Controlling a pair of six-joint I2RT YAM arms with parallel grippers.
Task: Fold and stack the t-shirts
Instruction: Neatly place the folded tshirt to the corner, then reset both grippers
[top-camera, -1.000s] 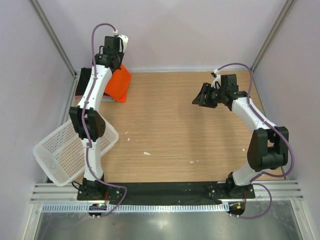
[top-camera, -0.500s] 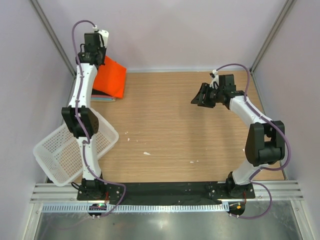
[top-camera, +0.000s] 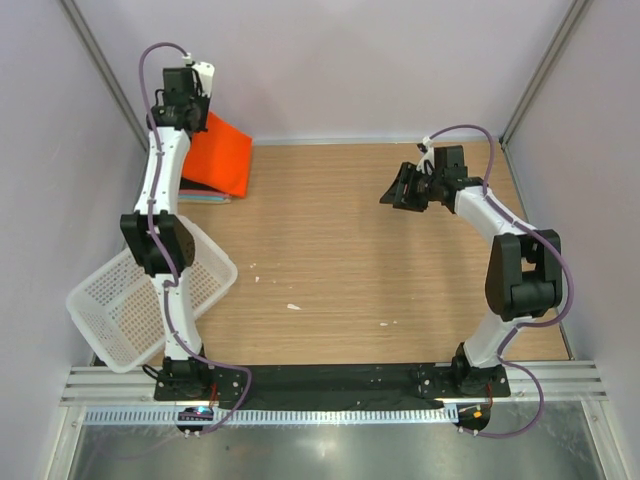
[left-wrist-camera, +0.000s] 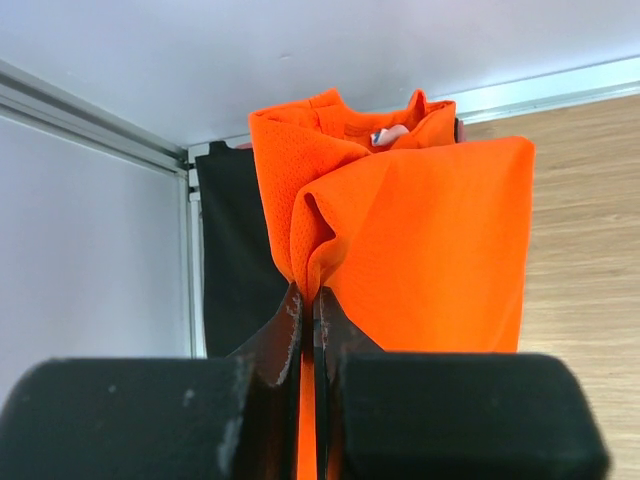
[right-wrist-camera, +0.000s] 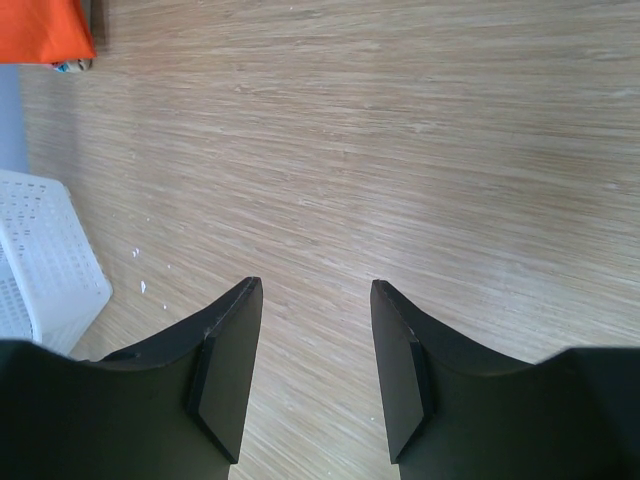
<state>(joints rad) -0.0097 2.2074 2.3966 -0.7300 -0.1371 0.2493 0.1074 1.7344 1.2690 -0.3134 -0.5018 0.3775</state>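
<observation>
1 shirt has moved in the last second: the orange t-shirt (left-wrist-camera: 420, 250), pinched in the closed left gripper (left-wrist-camera: 308, 296), has been carried back into the far-left corner and now drapes over the folded black t-shirt (left-wrist-camera: 235, 250) lying there. Stacking looks nearly done, with release likely next. The right gripper (right-wrist-camera: 310, 370) hangs open and empty over the table (top-camera: 350, 260)

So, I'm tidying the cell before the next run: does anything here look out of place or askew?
The white mesh basket sits skewed at the near left, jutting past the edge of the table. A few white specks litter the wood. The orange-red t-shirt bunches where the left end effector pinches it.
</observation>
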